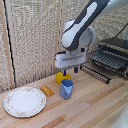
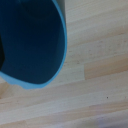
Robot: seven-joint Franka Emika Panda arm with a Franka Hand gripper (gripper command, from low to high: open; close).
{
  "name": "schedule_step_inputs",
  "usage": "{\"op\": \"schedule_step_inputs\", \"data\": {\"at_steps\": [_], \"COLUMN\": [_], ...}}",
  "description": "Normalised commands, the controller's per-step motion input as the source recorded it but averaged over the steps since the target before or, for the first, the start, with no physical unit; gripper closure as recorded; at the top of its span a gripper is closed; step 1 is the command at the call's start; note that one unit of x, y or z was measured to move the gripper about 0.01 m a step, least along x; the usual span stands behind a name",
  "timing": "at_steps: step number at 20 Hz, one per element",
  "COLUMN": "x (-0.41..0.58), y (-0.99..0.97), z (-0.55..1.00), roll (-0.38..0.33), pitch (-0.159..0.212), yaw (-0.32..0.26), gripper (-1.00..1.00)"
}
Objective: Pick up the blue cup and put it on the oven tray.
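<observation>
Smooth tapered blue cup (image 1: 66, 89) on pale wood-plank desk (image 1: 95, 107), frame centre.
Gripper (image 1: 70, 71) just above; its jaws are open.

We're looking at a light wooden tabletop (image 1: 95, 107) made of long planks, with a pretty visible grain and a few darker seams running across it. Behind it there's a wall of pale woven screen panels (image 1: 35, 35), kind of a beige mesh, split up by vertical wooden posts (image 1: 6, 45). Lighting is soft and even, no hard shadows. Up close in the wrist view, the same planks (image 2: 100, 55) look a bit blurry.
</observation>
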Motion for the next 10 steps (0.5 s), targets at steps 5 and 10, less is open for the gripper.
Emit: {"op": "schedule_step_inputs", "data": {"at_steps": [5, 10], "x": [-0.218, 0.063], "y": [0.04, -0.05], "z": [-0.34, -0.35], "roll": [-0.032, -0.042], "pitch": [0.029, -0.05], "yaw": [0.057, 0.113], "gripper": [-1.0, -1.0]}}
